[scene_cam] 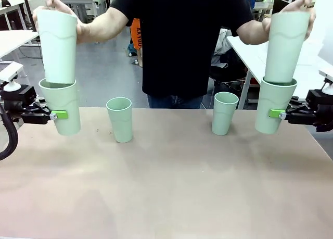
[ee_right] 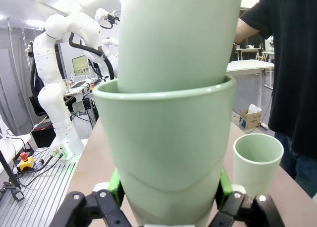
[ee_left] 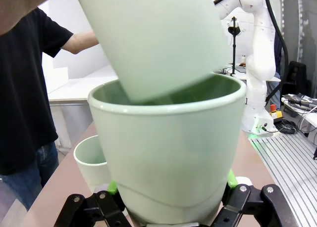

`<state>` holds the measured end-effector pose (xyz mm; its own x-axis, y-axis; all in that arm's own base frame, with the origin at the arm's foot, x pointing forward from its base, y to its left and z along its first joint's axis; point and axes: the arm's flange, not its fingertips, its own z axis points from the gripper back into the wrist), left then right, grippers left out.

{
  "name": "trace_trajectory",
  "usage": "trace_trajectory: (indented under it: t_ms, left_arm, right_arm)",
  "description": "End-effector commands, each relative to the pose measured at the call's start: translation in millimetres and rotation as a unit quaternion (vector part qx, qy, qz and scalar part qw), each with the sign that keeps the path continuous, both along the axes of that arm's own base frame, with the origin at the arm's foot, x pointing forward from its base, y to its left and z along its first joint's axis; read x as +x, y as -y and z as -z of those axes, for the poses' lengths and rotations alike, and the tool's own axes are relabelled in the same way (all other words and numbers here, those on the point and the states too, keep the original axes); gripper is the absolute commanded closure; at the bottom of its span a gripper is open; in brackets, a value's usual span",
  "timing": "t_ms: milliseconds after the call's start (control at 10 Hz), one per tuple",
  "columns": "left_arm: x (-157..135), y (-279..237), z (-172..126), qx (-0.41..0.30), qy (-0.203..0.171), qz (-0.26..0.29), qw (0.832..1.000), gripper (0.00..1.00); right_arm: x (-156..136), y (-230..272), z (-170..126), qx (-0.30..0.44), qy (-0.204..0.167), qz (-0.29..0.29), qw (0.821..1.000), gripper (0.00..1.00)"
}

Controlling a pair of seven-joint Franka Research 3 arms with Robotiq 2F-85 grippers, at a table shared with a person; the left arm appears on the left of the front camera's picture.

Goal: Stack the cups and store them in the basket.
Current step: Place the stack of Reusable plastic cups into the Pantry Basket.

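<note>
Front view, left side: the left gripper (scene_cam: 57, 115) is clamped on the left held cup (scene_cam: 62, 109), upright and clear of the table (scene_cam: 166, 187).
Front view, left stacking: the person's hand on the robot's left (scene_cam: 58, 5) holds the left upper cup (scene_cam: 57, 46) directly above, base down, its bottom just inside the held cup's mouth.
Front view, right side: the right gripper (scene_cam: 278, 114) is clamped on the right held cup (scene_cam: 273, 109), with the right upper cup (scene_cam: 285, 46) partly entered from above, held by the person's hand on the robot's right (scene_cam: 302, 4).
Front view, loose cups: the left standing cup (scene_cam: 119, 119) and right standing cup (scene_cam: 225, 113) stand upright on the table between the arms, each nearer its own side's gripper.

Left wrist view, grip: the left gripper (ee_left: 171, 190) has green pads pressed on both sides of the left held cup (ee_left: 168, 148).
Left wrist view, axis: the left upper cup (ee_left: 153, 39) leans off the held cup's axis and looks barely inserted; it likely needs straightening before sliding home.
Left wrist view, beyond: the left standing cup (ee_left: 91, 162) is just past the held one.

Right wrist view, grip: the right gripper (ee_right: 168, 190) squeezes the right held cup (ee_right: 168, 148).
Right wrist view, axis: the right upper cup (ee_right: 178, 39) runs nearly in line with it and fills the mouth.
Right wrist view, beyond: the right standing cup (ee_right: 257, 160) stands beside it.
</note>
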<state>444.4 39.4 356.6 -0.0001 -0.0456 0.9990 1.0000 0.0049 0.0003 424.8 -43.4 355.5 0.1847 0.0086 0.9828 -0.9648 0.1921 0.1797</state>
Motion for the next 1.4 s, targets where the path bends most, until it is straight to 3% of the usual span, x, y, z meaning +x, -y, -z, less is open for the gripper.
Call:
trace_trajectory:
  t_ms: [0, 1300]
  left_arm:
    - [-0.5, -0.3, -1.5, -0.001, 0.003, -0.002, 1.0, 0.15]
    - [-0.5, -0.3, -1.5, -0.001, 0.003, -0.002, 1.0, 0.15]
  right_arm:
    - [2.4, -0.9, -3.0, -0.002, 0.003, -0.003, 1.0, 0.14]
    - [2.4, -0.9, -3.0, -0.002, 0.003, -0.003, 1.0, 0.14]
